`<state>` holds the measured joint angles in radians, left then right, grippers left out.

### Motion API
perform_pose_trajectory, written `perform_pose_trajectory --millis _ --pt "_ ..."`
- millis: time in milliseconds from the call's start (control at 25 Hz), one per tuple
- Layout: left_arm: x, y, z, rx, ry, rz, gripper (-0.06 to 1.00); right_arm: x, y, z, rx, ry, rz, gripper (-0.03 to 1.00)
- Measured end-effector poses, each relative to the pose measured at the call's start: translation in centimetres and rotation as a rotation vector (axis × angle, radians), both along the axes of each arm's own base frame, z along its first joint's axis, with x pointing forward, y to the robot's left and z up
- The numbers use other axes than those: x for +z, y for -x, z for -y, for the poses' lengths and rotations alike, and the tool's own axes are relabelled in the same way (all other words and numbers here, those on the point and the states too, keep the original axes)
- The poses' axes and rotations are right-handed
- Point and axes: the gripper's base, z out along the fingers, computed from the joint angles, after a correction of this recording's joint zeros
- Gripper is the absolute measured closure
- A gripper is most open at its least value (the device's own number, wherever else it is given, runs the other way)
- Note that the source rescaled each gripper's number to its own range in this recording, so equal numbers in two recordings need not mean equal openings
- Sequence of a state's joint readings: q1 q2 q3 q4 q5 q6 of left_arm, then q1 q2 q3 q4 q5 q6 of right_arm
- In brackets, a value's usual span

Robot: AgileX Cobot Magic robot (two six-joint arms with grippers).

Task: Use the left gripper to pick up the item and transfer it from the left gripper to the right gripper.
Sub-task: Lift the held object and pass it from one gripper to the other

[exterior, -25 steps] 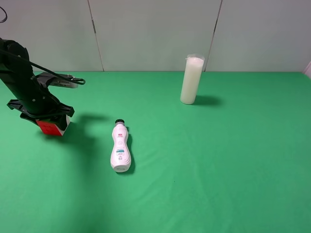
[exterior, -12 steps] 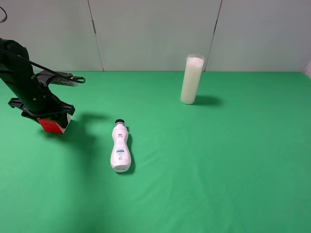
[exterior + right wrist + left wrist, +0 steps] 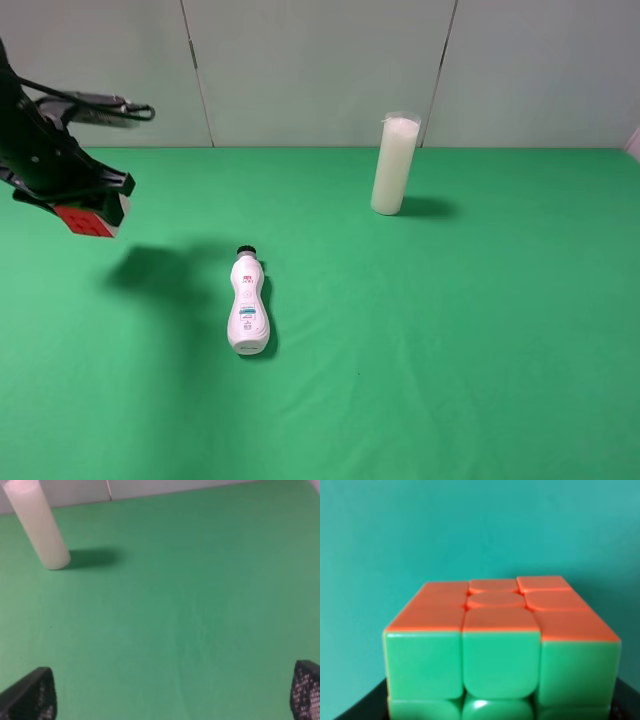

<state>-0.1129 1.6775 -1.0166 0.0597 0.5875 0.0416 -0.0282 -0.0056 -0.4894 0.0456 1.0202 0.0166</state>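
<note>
My left gripper (image 3: 88, 205) is shut on the puzzle cube (image 3: 88, 220) and holds it in the air at the far left of the exterior high view, well above the green table. The cube shows a red face there. In the left wrist view the cube (image 3: 502, 647) fills the frame close up, with an orange-red face and a green face. My right gripper (image 3: 175, 700) is open and empty. Only its two black fingertips (image 3: 30, 697) show at the corners of the right wrist view. The right arm is out of the exterior high view.
A white bottle with a black cap (image 3: 248, 303) lies on the green table (image 3: 450, 320) right of the held cube. A tall white cylinder (image 3: 394, 165) stands at the back; it also shows in the right wrist view (image 3: 37, 525). A grey wall runs behind.
My left gripper has risen with the cube from the table surface up into the air and shifted slightly left. The shadow now lies apart from the cube.
</note>
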Motion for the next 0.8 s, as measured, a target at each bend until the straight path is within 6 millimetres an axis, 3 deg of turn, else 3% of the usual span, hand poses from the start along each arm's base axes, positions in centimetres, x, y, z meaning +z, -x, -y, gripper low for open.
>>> perform_pose_trajectory --millis 400,800 --pt "6.5 3.0 -0.2 0.008 0.031 0.14 0.94 0.0 0.0 0.0 0.0 0.0 0.0 -0.03" --pt "7.7 3.9 1.4 0.026 0.244 0.136 0.94 0.0 0.0 0.0 0.0 0.0 0.0 -0.03"
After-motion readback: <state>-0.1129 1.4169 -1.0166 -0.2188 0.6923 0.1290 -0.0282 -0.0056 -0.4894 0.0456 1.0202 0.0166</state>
